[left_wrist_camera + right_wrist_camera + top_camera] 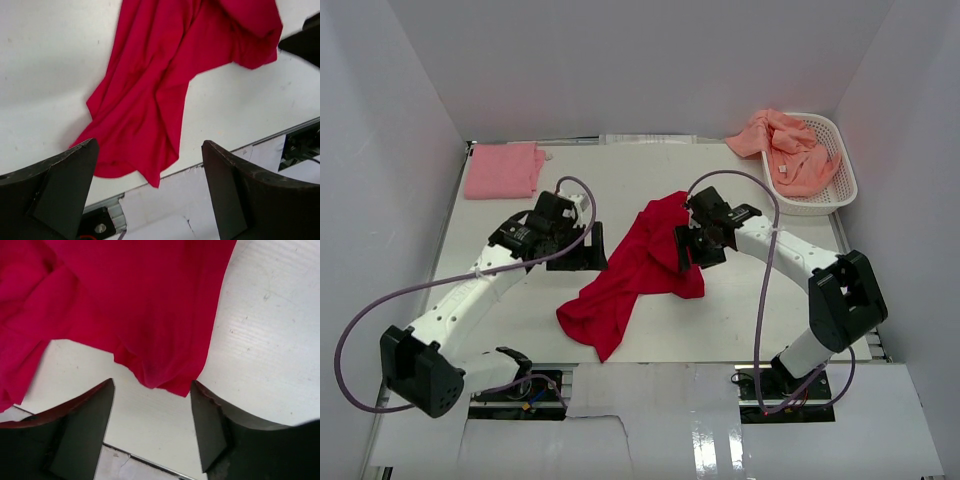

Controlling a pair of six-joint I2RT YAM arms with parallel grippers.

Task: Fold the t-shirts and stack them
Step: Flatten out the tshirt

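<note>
Just beside right pincer (151, 390), red t-shirt (150, 315) edge.

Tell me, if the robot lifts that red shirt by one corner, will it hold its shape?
Probably not: the red shirt lies in loose folds and wrinkles, so it is likely floppy. It looks thin, so probably light. Pushed across the table, it would likely bunch up rather than slide whole.

Bright even light, soft shadows; wrist cams slightly blurry w/ edges.
</note>
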